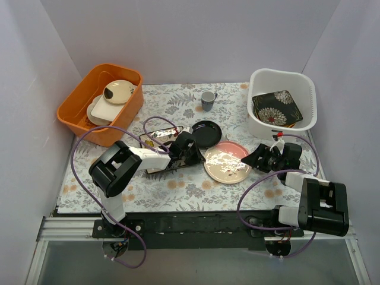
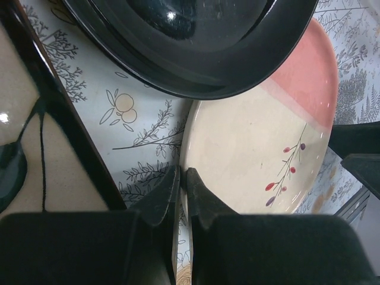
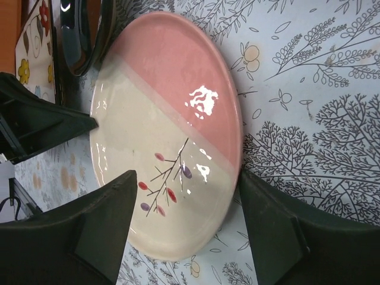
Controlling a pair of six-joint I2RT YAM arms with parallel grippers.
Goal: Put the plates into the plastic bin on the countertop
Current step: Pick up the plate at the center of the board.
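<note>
The pink and cream plate [image 1: 227, 161] lies flat on the fern-print countertop [image 1: 178, 185] between my two grippers. My left gripper [image 1: 193, 153] is shut, its tips [image 2: 183, 175] against the plate's left rim [image 2: 255, 148]. My right gripper [image 1: 259, 158] is open, and its jaws [image 3: 189, 178] straddle the plate's right edge [image 3: 166, 119] without closing on it. A small black plate [image 1: 206, 133] touches the pink one at the back. A cream square flowered plate [image 1: 155, 140] lies under my left arm. The white plastic bin [image 1: 279, 74] holds a black square plate with white flowers [image 1: 276, 108].
An orange tub [image 1: 77, 113] at the back left holds cream dishes [image 1: 119, 91]. A small grey-blue cup [image 1: 208, 100] stands at the back centre. White walls close in three sides. Purple cables loop over the cloth near both arms.
</note>
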